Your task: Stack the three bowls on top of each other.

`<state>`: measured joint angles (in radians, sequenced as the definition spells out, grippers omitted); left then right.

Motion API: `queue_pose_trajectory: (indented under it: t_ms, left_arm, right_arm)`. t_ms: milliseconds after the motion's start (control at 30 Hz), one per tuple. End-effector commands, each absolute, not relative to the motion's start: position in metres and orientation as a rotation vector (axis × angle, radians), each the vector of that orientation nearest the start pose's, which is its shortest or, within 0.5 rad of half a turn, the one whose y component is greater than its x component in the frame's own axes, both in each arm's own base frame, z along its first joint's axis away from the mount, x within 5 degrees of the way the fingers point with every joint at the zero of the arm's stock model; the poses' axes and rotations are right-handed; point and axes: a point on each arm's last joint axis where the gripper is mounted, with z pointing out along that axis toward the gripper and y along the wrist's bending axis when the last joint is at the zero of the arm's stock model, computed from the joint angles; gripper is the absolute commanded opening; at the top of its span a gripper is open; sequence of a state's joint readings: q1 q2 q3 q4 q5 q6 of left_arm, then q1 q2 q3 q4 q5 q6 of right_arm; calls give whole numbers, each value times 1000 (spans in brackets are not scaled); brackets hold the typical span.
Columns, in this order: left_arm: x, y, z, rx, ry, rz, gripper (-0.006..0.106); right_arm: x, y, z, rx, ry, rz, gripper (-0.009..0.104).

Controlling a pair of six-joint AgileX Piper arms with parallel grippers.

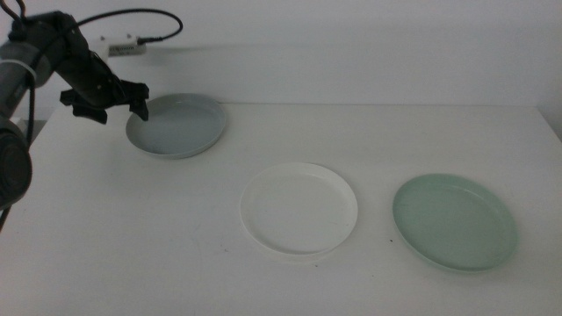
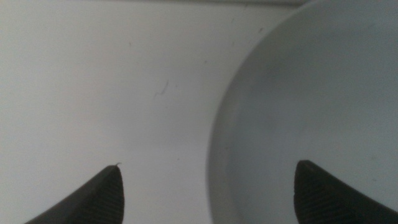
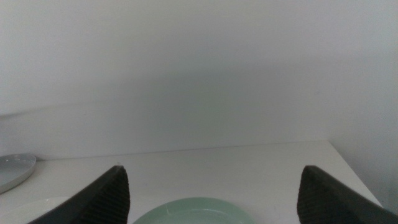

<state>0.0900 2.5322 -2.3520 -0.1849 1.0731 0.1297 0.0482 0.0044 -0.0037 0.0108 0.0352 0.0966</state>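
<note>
Three bowls sit apart on the white table. The grey bowl [image 1: 176,125] is at the back left, the white bowl [image 1: 299,209] in the middle, the mint green bowl [image 1: 454,220] at the front right. My left gripper [image 1: 112,110] is open over the grey bowl's left rim, one jaw inside the bowl and one outside it. In the left wrist view the grey bowl [image 2: 311,112] fills one side, its rim between the jaws of the left gripper [image 2: 208,190]. My right gripper [image 3: 214,186] is open and out of the middle view; its camera shows the green bowl [image 3: 189,211] just ahead.
A cable and a small white box [image 1: 123,44] show above the table's back edge behind the left arm. The table's right edge [image 1: 549,132] runs near the green bowl. A white wall stands behind the table.
</note>
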Motion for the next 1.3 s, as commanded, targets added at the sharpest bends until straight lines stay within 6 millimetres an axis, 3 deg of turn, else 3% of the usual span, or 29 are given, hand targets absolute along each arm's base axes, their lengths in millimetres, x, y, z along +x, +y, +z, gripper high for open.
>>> queue_pose_trajectory:
  t_ms: [0, 167, 333, 433, 600, 667, 800, 833, 933, 1033, 1133, 1267]
  left_arm:
    - [542, 34, 164, -21, 2715, -192, 94]
    - [543, 33, 149, -32, 2738, -215, 90]
    - [544, 32, 138, -36, 2757, -234, 71]
    - [544, 32, 135, -37, 2763, -235, 52]
    - [546, 32, 134, -40, 2744, -229, 9]
    - [546, 32, 134, -41, 2739, -228, -2]
    - [541, 29, 163, -23, 2750, -264, -2]
    - [528, 22, 202, 71, 2746, -338, -2]
    - [518, 13, 231, 167, 2679, -447, -2]
    - [489, 7, 267, 155, 2659, -499, -2]
    - [454, 0, 288, 132, 2625, -555, -2]
    - [418, -16, 295, 76, 2595, -564, -2]
  right_arm:
    - [56, 3, 211, 34, 1508, 117, 93]
    - [56, 3, 211, 34, 1508, 117, 93]
    - [56, 3, 211, 34, 1508, 117, 93]
    - [56, 3, 211, 34, 1508, 117, 93]
    - [56, 3, 211, 34, 1508, 117, 93]
    - [56, 3, 211, 34, 1508, 117, 93]
    - [56, 3, 211, 34, 1508, 117, 93]
    - [56, 3, 211, 34, 1508, 117, 93]
    - [56, 3, 211, 34, 1508, 117, 93]
    - [56, 3, 211, 34, 1508, 117, 93]
    - [56, 3, 211, 34, 1508, 117, 93]
    - [56, 3, 211, 34, 1508, 117, 93]
